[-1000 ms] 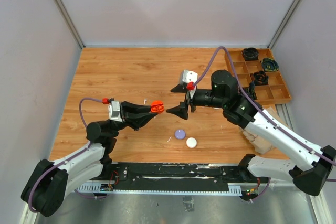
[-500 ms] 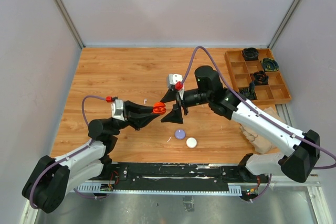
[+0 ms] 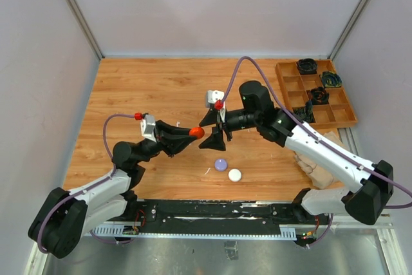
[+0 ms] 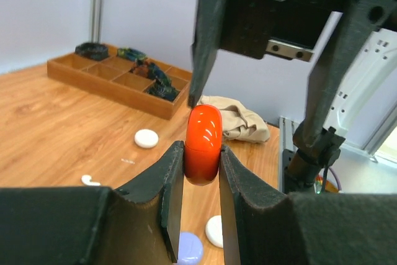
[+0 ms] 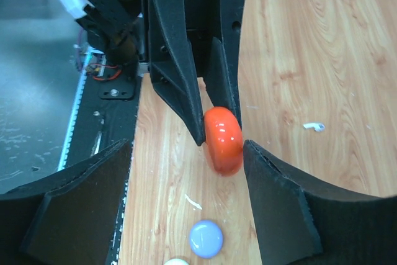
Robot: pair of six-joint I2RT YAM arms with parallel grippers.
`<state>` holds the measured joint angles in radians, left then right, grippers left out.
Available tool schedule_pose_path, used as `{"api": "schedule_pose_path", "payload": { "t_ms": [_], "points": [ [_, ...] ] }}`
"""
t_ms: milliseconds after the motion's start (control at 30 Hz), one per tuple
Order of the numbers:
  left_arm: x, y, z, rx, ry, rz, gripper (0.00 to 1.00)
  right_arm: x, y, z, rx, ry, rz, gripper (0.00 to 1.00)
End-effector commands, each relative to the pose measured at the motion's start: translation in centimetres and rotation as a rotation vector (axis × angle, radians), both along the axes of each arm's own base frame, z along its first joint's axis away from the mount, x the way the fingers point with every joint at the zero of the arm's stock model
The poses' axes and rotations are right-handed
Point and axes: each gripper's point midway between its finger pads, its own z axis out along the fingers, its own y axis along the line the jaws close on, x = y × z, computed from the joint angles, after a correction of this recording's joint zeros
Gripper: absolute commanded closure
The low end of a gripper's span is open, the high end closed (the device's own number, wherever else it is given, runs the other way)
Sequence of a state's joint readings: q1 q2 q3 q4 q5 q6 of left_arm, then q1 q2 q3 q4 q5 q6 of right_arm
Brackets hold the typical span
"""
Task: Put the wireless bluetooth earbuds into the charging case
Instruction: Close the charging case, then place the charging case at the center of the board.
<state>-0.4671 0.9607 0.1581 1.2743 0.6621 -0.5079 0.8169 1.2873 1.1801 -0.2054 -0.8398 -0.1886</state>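
Earbud (image 4: 90, 180) on wooden table (image 3: 141, 88), pale walls (image 3: 212, 4)

Left tool (image 5: 218, 128) pinches the red charging case (image 5: 223, 144) between right tool's (image 5: 186, 147) spread fingers (image 5: 279, 209).

Stretches the left arm toward the middle, forearm low, left pincer (image 3: 191, 133) clamped on a red puck (image 4: 203, 144). Faces it with the right arm, elbow raised, right pincer (image 3: 215, 131) spread wide astride that puck, not touching.
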Motion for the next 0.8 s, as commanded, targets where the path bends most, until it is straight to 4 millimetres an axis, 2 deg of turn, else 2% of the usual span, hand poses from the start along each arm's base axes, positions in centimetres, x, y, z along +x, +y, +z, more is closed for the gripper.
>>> {"api": "schedule_pose_path", "payload": {
  "t_ms": [0, 133, 267, 367, 433, 633, 767],
  "points": [
    [2.3, 0.0, -1.7, 0.005, 0.194, 0.057, 1.00, 1.6, -1.8, -0.5, -0.054, -0.056, -0.163, 0.25],
    [2.8, -0.4, -4.8, 0.045, 0.439, 0.051, 1.00, 4.7, -4.2, -2.3, -0.131, -0.099, -0.398, 0.24],
    [2.3, -0.6, -7.6, 0.066, 0.645, 0.037, 1.00, 6.4, -6.5, -4.7, -0.212, -0.090, -0.564, 0.23],
    [1.8, -0.9, -11.1, 0.164, 0.831, 0.048, 0.99, 6.8, -7.9, -6.2, -0.252, -0.071, -0.649, 0.23],
    [1.3, -1.1, -12.8, 0.218, 0.905, 0.057, 0.99, 6.9, -8.8, -7.1, -0.264, -0.057, -0.700, 0.23],
    [-0.1, -2.0, -16.2, 0.326, 1.046, 0.084, 0.99, 6.9, -11.5, -10.5, -0.332, -0.051, -0.806, 0.21],
    [-1.3, -3.0, -18.2, 0.381, 1.126, 0.065, 0.98, 7.5, -12.8, -11.5, -0.347, -0.063, -0.879, 0.20]
  ]
}}
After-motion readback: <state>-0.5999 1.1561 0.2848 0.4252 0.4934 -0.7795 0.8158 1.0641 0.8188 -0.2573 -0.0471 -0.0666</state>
